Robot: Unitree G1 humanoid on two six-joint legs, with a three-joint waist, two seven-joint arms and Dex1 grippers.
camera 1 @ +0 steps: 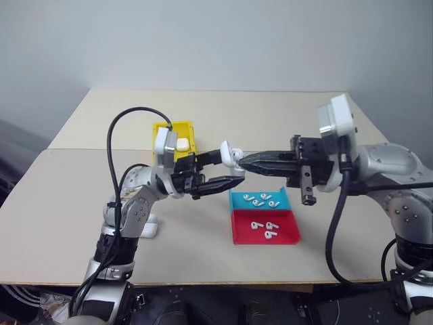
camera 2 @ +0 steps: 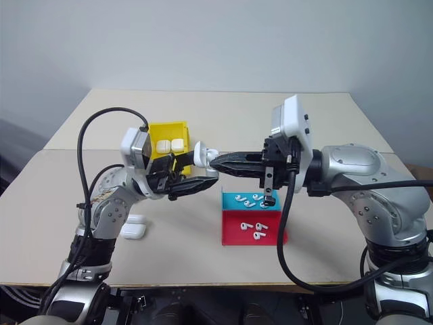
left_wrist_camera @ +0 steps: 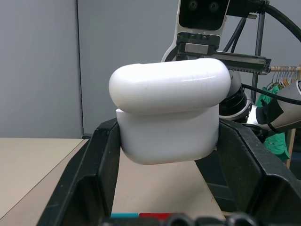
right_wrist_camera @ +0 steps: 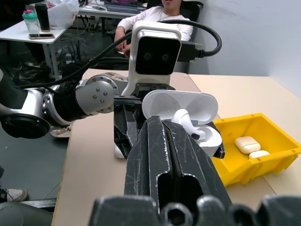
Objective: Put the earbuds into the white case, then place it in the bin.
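On the left of the beige desk (camera 1: 81, 223), two spare white cases (camera 2: 133, 227) lie flat beside the left arm. Behind that arm stands the yellow bin (camera 2: 168, 130), with two closed cases (camera 2: 170, 145) already lying inside it. The left end effector (camera 1: 223, 172) is raised above the desk and pointed toward the right; its two black fingers (left_wrist_camera: 94, 174) clamp the lower half of the white case (left_wrist_camera: 167, 117), whose hinged lid stands open. The right wrist view shows the lid tipped back and one earbud (right_wrist_camera: 184, 120) standing stem-down in the case's opening, touching the tip of the right arm's fingers. The right end effector (camera 1: 247, 162) reaches in level from the right with its fingers pressed together, their tip meeting the open case. Below and just to the right of the two end effectors, a shallow teal tray (camera 1: 233, 198) holds several loose earbuds (camera 1: 259, 200), and a shallow red tray (camera 1: 238, 233) touching its near edge holds a few more. A seated person (right_wrist_camera: 160, 19) appears beyond the desk in the right wrist view.
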